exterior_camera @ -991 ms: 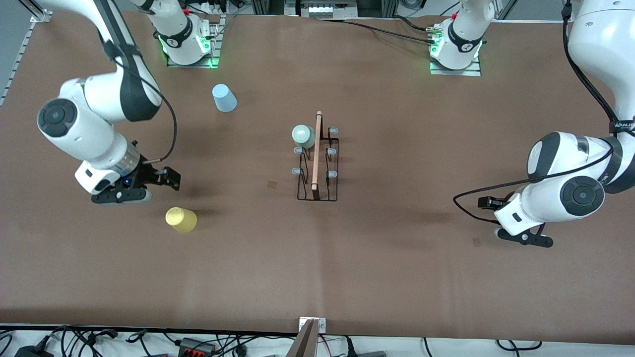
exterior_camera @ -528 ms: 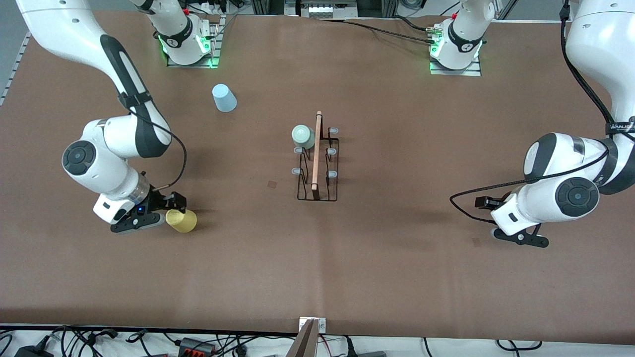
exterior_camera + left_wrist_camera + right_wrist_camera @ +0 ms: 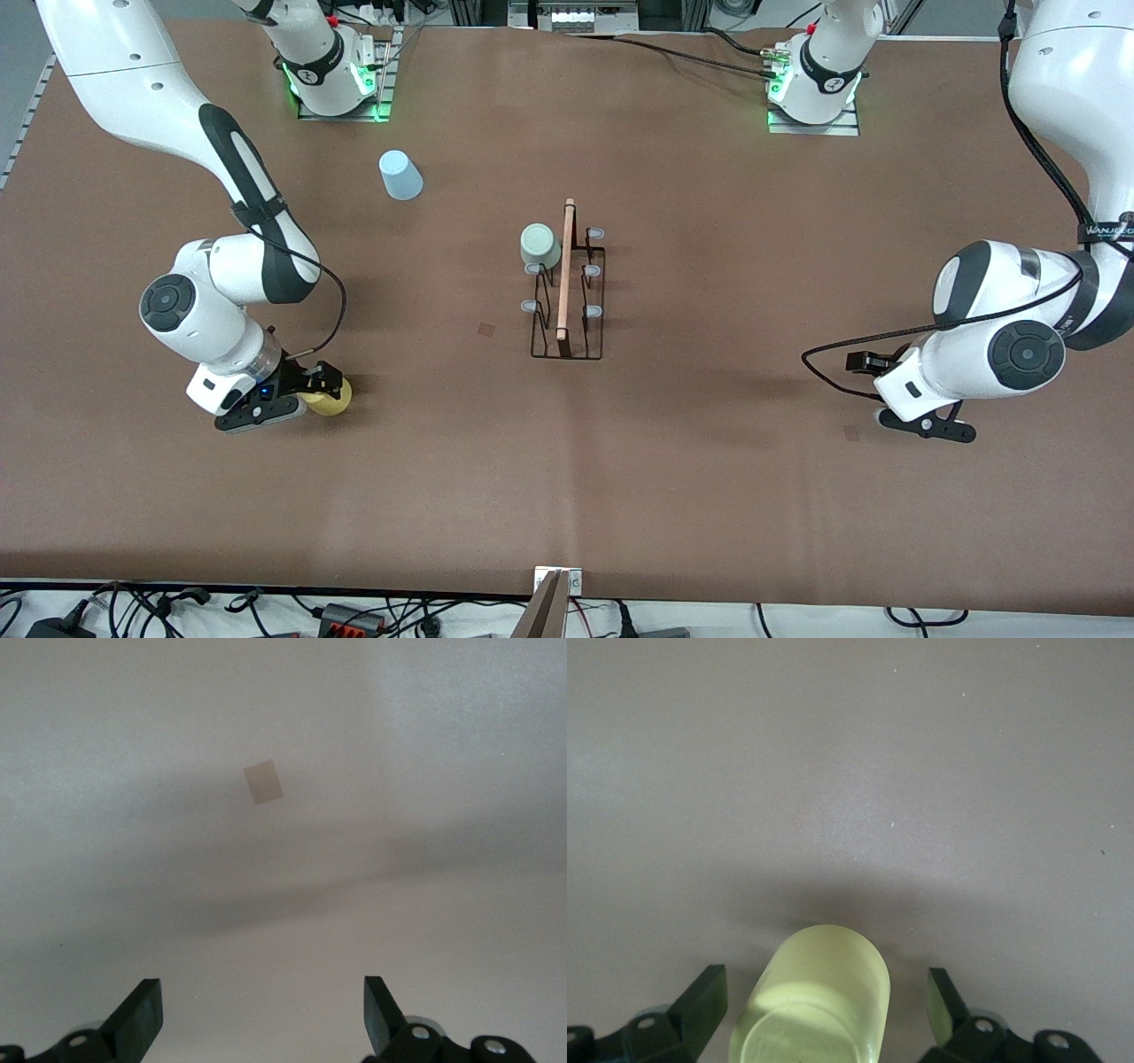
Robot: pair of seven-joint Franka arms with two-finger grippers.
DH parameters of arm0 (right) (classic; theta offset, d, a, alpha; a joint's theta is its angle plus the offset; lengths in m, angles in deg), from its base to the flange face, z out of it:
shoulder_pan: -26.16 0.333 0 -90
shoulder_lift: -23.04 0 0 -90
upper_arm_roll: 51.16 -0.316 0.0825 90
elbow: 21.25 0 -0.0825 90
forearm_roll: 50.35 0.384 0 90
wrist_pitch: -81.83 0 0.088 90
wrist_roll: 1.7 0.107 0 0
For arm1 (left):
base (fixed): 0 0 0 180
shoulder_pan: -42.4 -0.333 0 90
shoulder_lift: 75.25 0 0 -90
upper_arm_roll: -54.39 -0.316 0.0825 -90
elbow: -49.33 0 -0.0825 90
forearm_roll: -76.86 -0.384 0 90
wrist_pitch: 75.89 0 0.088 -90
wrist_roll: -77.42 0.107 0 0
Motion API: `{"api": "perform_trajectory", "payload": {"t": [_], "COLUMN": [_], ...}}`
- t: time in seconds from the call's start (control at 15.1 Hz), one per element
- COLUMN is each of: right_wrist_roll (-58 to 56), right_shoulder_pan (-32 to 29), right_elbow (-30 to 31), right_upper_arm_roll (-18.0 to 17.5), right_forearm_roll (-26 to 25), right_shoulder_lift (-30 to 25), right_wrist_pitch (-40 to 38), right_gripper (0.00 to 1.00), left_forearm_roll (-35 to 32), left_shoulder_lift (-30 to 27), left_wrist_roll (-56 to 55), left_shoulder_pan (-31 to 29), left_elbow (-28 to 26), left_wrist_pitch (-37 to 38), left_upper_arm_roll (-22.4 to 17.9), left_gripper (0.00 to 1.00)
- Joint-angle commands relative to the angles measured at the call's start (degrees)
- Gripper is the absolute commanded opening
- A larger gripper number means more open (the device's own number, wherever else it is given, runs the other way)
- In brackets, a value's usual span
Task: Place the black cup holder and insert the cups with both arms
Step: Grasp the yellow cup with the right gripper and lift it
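The black cup holder [image 3: 567, 306] stands at the table's middle, with its wooden rod on top. A pale green cup [image 3: 539, 245] sits on one of its prongs at the end nearer the robots' bases. A light blue cup [image 3: 400, 175] stands on the table near the right arm's base. My right gripper [image 3: 310, 399] is low at the yellow cup [image 3: 338, 399]. In the right wrist view the yellow cup [image 3: 815, 1005] sits between the open fingers [image 3: 700, 1003], apart from both. My left gripper [image 3: 926, 425] is open and empty over bare table [image 3: 261, 1014].
The brown table mat [image 3: 709, 487] has a small tan square mark [image 3: 264, 781] under the left gripper. Cables and a metal bracket [image 3: 556, 585] lie along the edge nearest the front camera. The arm bases stand along the edge farthest from that camera.
My right gripper moved toward the front camera and down to the yellow cup; its open fingers now stand on either side of it. The left arm barely shifted.
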Motion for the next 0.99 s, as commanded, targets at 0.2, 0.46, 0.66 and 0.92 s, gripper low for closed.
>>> {"api": "perform_trajectory", "payload": {"t": [0.2,0.46,0.66,0.92], "right_wrist_roll": [0.3,0.3,-0.1,0.0], "right_shoulder_pan": [0.1,0.1,0.1,0.4], "right_elbow": [0.7,2.0,2.0,1.3], "right_upper_arm_roll": [-0.2,-0.2,-0.2,-0.2], "right_forearm_roll": [3.3,4.2,4.2,4.0], "right_shoulder_lift": [0.3,0.2,-0.1,-1.9], "right_wrist_pitch": [-0.3,-0.6,-1.4,-4.2], "right_gripper": [1.00,1.00,0.81,0.26], "left_forearm_roll": [-0.8,-0.8,-0.7,-0.7], "left_shoulder_lift": [0.2,0.2,0.2,0.2], "left_wrist_roll": [-0.1,-0.1,-0.1,-0.1], "left_shoulder_pan": [-0.1,-0.1,-0.1,-0.1], "left_elbow": [0.4,0.4,0.5,0.6], "left_wrist_pitch": [-0.4,-0.4,-0.4,-0.4], "left_upper_arm_roll": [0.5,0.5,0.5,0.5], "left_gripper": [1.00,1.00,1.00,1.00]}}
